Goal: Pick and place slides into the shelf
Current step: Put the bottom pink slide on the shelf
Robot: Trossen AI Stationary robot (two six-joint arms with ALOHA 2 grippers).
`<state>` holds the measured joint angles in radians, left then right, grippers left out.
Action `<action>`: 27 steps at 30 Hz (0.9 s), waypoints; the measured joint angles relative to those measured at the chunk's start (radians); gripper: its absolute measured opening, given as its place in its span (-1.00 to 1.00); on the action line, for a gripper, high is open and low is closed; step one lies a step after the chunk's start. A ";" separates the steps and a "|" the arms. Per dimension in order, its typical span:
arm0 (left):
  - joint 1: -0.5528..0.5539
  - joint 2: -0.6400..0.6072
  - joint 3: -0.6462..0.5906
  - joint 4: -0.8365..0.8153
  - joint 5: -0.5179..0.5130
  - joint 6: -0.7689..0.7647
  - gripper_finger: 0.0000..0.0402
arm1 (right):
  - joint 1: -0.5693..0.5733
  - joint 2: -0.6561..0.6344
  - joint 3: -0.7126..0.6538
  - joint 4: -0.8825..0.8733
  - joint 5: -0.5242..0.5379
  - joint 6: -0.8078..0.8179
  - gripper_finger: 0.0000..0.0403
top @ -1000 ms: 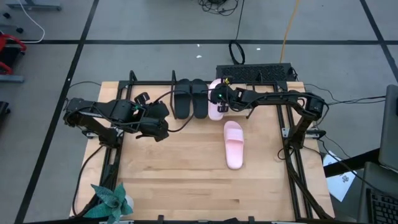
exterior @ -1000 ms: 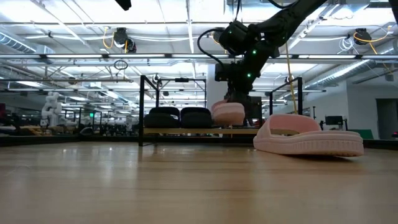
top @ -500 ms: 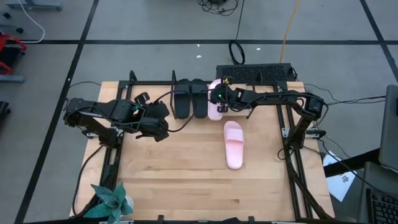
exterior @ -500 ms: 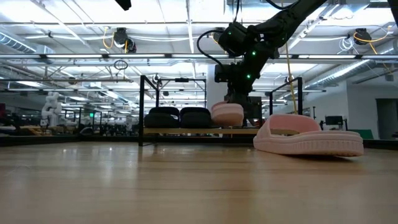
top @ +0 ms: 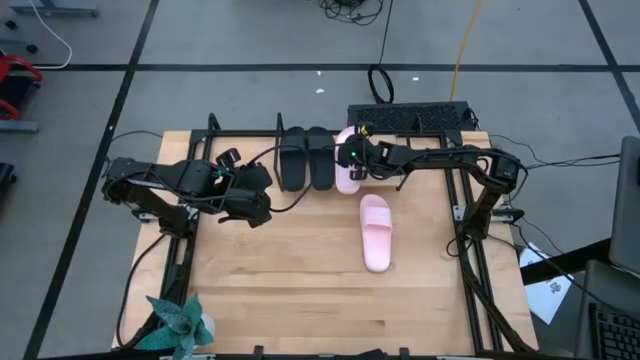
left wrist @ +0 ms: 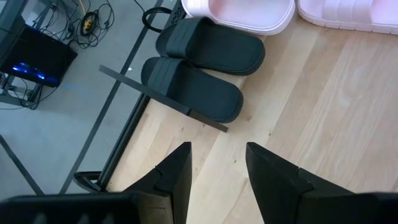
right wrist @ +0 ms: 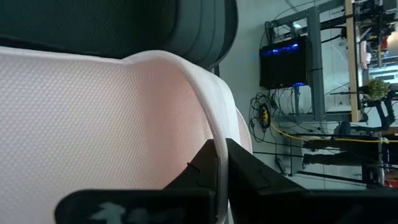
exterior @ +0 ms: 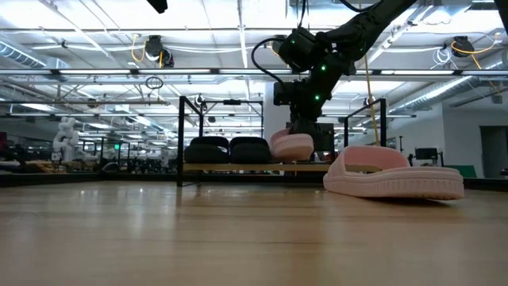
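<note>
Your right gripper (top: 352, 155) is pinched shut on the strap edge of a pale pink slide (top: 346, 160), holding it over the shelf (exterior: 238, 167) just beside the two black slides (top: 307, 157), which already sit side by side there. From table height that pink slide (exterior: 291, 145) looks at or barely above the board; you cannot tell whether it is touching.

Nearer the table's middle, the second pink slide (top: 376, 231) lies flat on the wood, well apart from the claw, with the slot next to the held one apparently meant for it.

Further off, your left gripper (top: 258, 200) waits with fingers spread over bare table (top: 280, 280).

Expect these slides to be light, springy foam that flexes rather than slips; the strap's thin edge looks like the best place to take hold.
</note>
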<state>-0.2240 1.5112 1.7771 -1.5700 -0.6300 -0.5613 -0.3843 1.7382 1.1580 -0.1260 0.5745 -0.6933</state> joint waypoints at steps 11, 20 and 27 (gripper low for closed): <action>0.000 0.000 0.000 0.000 0.000 0.000 -0.26 | -0.002 0.000 0.000 0.045 0.001 -0.029 -0.97; 0.000 0.000 0.000 0.000 0.000 -0.002 -0.26 | -0.003 0.000 0.000 0.040 0.004 -0.027 -0.97; 0.000 0.000 0.000 0.000 0.000 -0.002 -0.26 | -0.003 0.000 0.000 0.013 0.031 -0.026 -0.98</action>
<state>-0.2237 1.5112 1.7771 -1.5696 -0.6296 -0.5634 -0.3870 1.7382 1.1580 -0.1129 0.6056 -0.7193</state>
